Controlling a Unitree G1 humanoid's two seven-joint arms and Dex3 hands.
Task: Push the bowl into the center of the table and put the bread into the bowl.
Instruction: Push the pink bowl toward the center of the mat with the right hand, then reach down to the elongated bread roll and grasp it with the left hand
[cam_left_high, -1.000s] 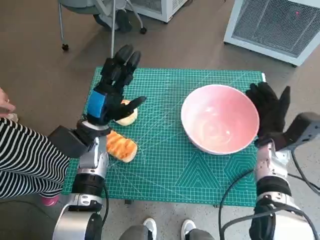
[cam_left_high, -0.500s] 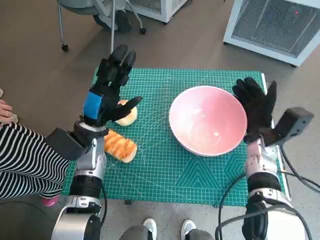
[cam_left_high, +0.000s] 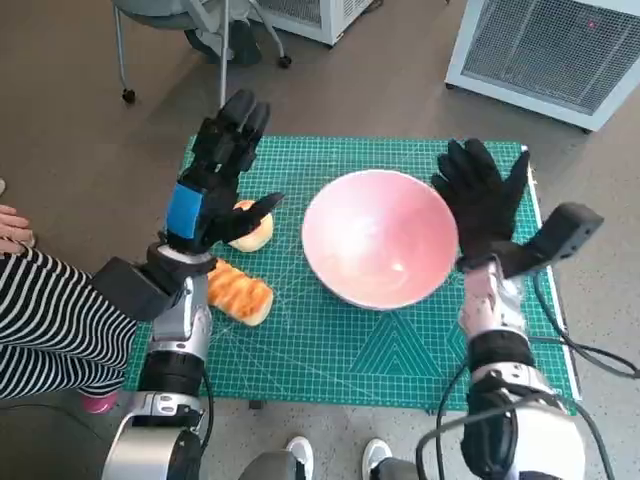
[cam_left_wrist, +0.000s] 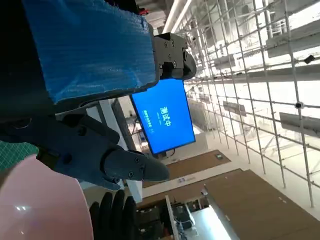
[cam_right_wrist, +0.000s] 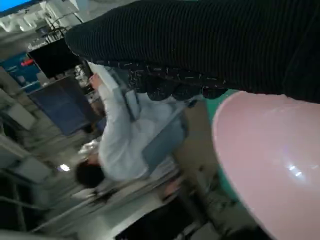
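Against the pink bowl (cam_left_high: 378, 250), the right hand (cam_left_high: 484, 205) presses with fingers (cam_left_high: 462, 165) spread, gripping nothing

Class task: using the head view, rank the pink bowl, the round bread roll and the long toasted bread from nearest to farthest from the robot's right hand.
1. Pink bowl, beside the right hand.
2. Round bread roll, across the mat beneath the left hand.
3. Long toasted bread, near the mat's left edge.

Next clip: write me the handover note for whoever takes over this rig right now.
Left robot hand: open, raised over the mat's left side, holding nothing.
Right robot hand: open, fingers spread, flat against the bowl's right rim.
Bowl: upright, empty, near the middle of the mat.
Two bread pieces lie at the mat's left.
Done: bowl roughly centred.
Left: pick up the bread, put it in the bowl.
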